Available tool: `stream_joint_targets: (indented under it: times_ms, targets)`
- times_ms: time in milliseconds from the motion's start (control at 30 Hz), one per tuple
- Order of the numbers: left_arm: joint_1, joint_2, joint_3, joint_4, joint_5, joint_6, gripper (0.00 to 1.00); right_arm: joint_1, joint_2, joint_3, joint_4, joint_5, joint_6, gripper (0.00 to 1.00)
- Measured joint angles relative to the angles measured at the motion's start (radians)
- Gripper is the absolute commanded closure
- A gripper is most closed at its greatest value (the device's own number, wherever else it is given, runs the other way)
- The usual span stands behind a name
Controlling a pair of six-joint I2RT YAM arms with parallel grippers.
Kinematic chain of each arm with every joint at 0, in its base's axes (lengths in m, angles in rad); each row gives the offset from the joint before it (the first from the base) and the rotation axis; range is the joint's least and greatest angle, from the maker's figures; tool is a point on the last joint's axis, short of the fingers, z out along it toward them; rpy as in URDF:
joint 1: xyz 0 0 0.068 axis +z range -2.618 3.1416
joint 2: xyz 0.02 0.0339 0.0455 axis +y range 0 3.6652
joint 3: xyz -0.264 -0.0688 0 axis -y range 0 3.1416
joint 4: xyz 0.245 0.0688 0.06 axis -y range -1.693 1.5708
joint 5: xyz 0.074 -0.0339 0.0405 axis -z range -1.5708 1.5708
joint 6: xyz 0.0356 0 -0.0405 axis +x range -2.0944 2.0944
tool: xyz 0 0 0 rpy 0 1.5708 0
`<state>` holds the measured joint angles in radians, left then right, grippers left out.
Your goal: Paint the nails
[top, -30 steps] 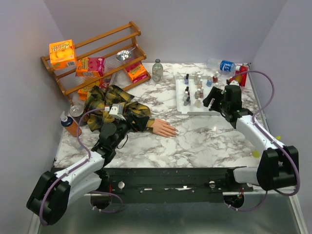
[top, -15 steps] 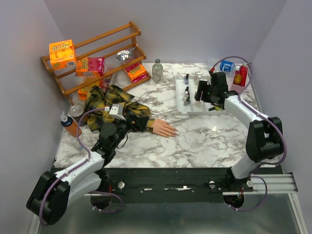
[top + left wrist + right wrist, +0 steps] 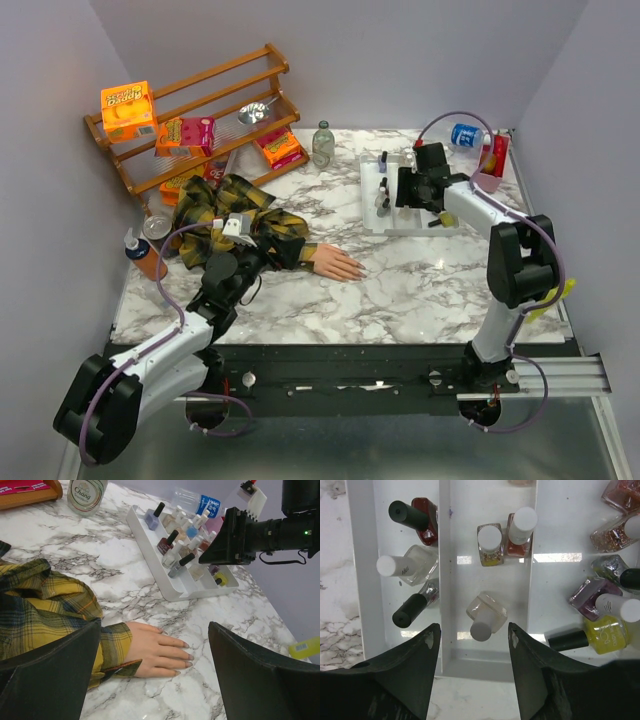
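Pointed nails (image 3: 190,656) on peach mannequin hand (image 3: 157,647), out of plaid sleeve (image 3: 50,612), palm down on marble table (image 3: 100,550).

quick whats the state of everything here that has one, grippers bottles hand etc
left gripper: open, empty
right gripper: open, empty, above the tray
polish bottles: capped, in the tray
mannequin hand: flat, palm down on the table
nails: cannot tell if painted
water bottle: lying on its side
glass bottle: upright
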<state>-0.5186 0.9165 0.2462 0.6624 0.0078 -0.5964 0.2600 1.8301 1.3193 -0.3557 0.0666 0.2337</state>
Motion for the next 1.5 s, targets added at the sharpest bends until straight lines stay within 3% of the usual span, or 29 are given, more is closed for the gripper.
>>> stream_joint_targets:
  times_ms: [667, 933, 1000, 1233, 1367, 1500]
  targets:
    - [0.000, -0.009, 0.000, -0.007, -0.001, 0.005, 0.01, 0.000, 0.133, 0.093, -0.063, 0.022, -0.018, 0.37]
    - [0.000, -0.009, 0.000, -0.010, -0.002, 0.005, 0.01, 0.000, 0.171, 0.120, -0.101, 0.022, -0.018, 0.55]
    - [0.000, -0.009, 0.000, -0.011, -0.002, 0.005, 0.01, 0.000, 0.171, 0.120, -0.106, 0.022, -0.018, 0.56]
    - [0.000, -0.006, 0.000, -0.013, -0.002, 0.005, 0.01, 0.000, 0.171, 0.122, -0.110, 0.022, -0.018, 0.79]
    - [0.000, -0.002, 0.000, -0.013, -0.002, 0.005, 0.01, 0.003, 0.171, 0.122, -0.110, 0.023, -0.018, 0.85]
    - [0.000, 0.000, 0.000, -0.013, -0.002, 0.005, 0.01, 0.004, 0.171, 0.122, -0.110, 0.024, -0.018, 0.81]
